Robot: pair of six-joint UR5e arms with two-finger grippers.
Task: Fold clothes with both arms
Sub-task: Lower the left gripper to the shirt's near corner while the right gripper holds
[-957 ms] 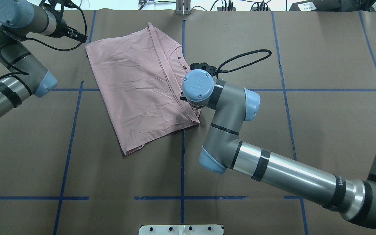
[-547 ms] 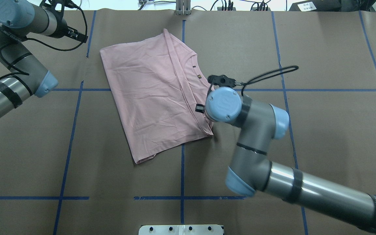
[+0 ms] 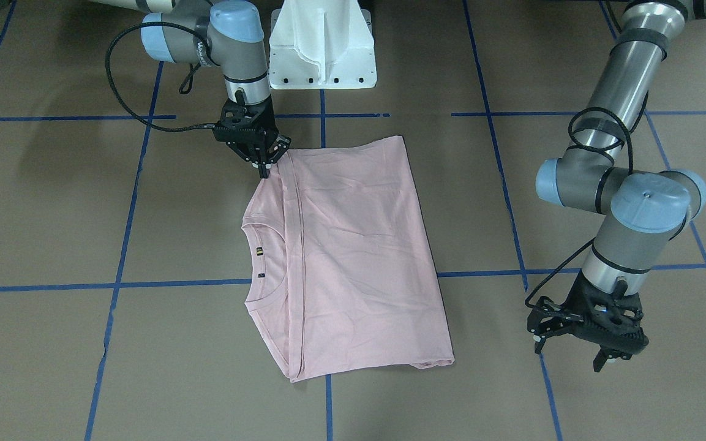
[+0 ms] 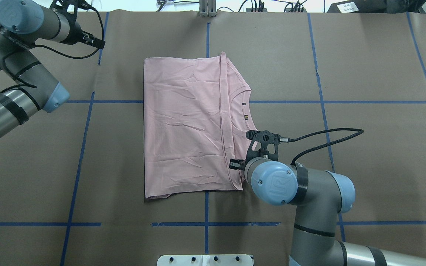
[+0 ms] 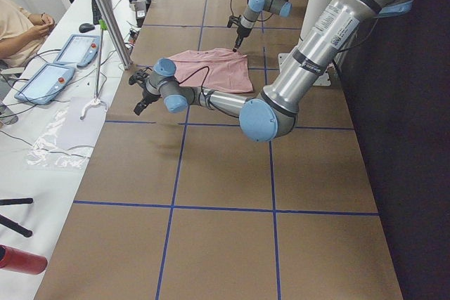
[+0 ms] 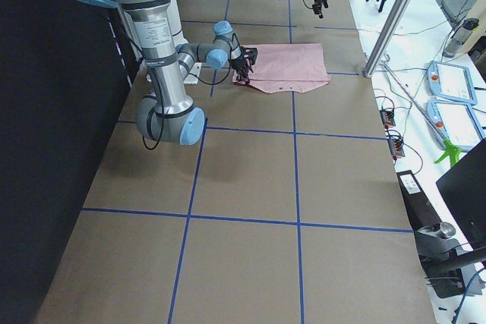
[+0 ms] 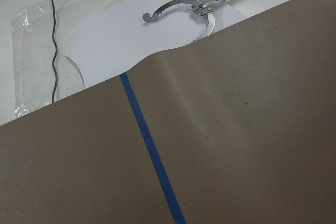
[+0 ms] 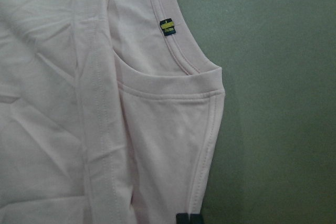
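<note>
The pale pink T-shirt (image 3: 353, 257) lies folded and flat on the brown paper, print hidden, neck toward my right side (image 4: 183, 125). My right gripper (image 3: 264, 169) is shut on the shirt's near shoulder corner, close to the table. In the overhead view the wrist covers its fingers. The right wrist view shows the ribbed neck and shoulder seam (image 8: 157, 145). My left gripper (image 3: 570, 355) is open and empty. It hovers over bare paper well off the shirt's hem side, near the far table edge.
The white pedestal base (image 3: 322, 49) stands at the robot's side of the table. Blue tape lines (image 4: 205, 207) grid the paper. Metal tongs (image 7: 202, 9) lie on a white sheet past the far edge. An operator (image 5: 21, 26) and tablets (image 5: 42, 82) are there too.
My right gripper has dragged the shirt rightward and toward the robot. The shirt has turned from skewed to square with the tape grid. The left arm has barely moved.
</note>
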